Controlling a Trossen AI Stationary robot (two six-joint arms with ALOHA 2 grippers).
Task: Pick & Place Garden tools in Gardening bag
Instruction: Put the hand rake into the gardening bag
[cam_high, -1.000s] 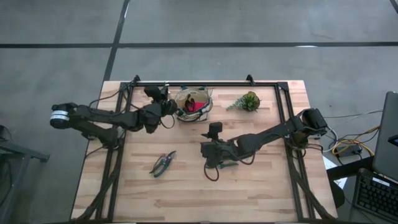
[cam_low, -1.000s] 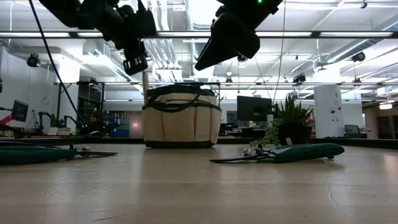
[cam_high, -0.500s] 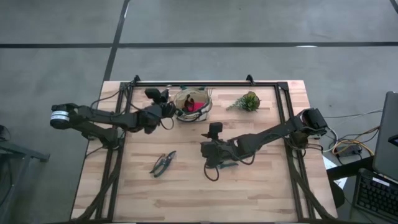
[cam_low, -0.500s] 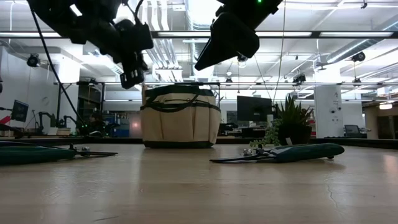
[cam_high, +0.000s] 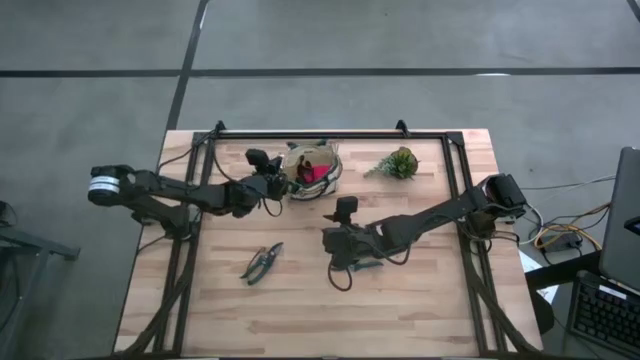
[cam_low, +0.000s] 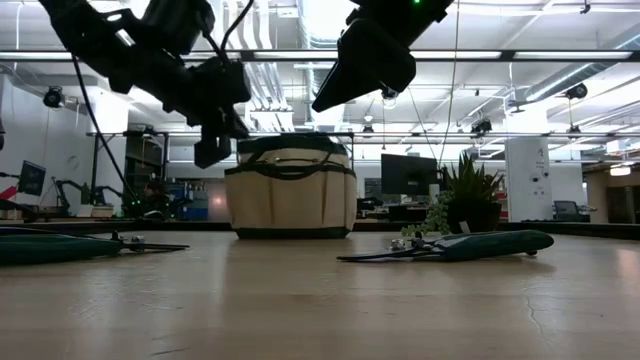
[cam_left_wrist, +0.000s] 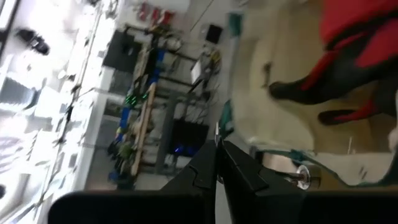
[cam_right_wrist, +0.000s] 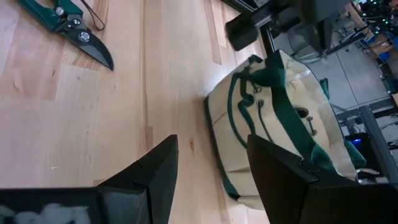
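Lying flat, the green-handled steel pruning shears (cam_high: 262, 262) are judged rigid, slippery-bladed, best taken at the handles; left gripper (cam_left_wrist: 219, 163) pressed together, right gripper (cam_right_wrist: 208, 163) spread.

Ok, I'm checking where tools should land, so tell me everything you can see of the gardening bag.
The gardening bag is a small round tote of tan fabric with dark green trim and handles. It stands upright at the table's far edge, beside a small green plant. Its mouth is open; something red lies inside. The left pincer is at its left rim, apparently touching.
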